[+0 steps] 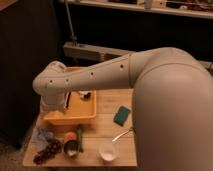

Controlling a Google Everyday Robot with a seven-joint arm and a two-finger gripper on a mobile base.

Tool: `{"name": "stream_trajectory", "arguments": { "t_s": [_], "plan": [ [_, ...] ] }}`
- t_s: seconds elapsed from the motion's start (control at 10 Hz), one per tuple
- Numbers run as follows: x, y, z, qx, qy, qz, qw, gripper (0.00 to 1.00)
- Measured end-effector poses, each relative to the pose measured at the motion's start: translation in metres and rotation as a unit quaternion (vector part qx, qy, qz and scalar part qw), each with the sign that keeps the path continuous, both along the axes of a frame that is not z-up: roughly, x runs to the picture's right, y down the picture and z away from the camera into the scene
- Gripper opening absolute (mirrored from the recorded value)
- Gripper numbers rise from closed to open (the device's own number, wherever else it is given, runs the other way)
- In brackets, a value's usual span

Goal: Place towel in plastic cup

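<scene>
Gripper over bin, left-front corner; open or closed cannot be told | towel at left edge | cup at front edge | it should pinch a raised fold, lifting clear of grapes.

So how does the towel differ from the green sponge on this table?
The towel is grey-blue and crumpled, in front of the yellow tray; the sponge is green, flat and rectangular, right of it. The tool, at the tray's left side, is nearer the towel than the sponge. Both lie on the wooden table.
</scene>
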State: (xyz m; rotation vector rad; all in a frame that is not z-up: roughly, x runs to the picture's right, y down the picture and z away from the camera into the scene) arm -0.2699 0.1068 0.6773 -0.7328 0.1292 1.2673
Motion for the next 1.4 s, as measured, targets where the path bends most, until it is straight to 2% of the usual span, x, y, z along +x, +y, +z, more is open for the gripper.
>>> {"name": "stream_trajectory", "arguments": {
  "t_s": [0.2, 0.4, 0.6, 0.8, 1.0, 1.2, 1.4],
  "plan": [
    [-0.036, 0.002, 0.000, -0.010, -0.013, -0.014, 0.9998, 0.65],
    [-0.049, 0.007, -0.001, -0.021, -0.007, -0.026, 0.9994, 0.65],
    [-0.045, 0.020, -0.005, -0.040, 0.007, -0.036, 0.9985, 0.65],
    [-0.024, 0.042, -0.009, -0.064, 0.024, -0.046, 0.9966, 0.65],
    [-0.014, 0.067, -0.009, -0.080, 0.023, -0.045, 0.9955, 0.65],
    [-0.025, 0.091, -0.010, -0.078, -0.004, -0.041, 0.9961, 0.65],
    [-0.039, 0.101, 0.002, -0.062, -0.032, -0.045, 0.9965, 0.65]
  ]
}}
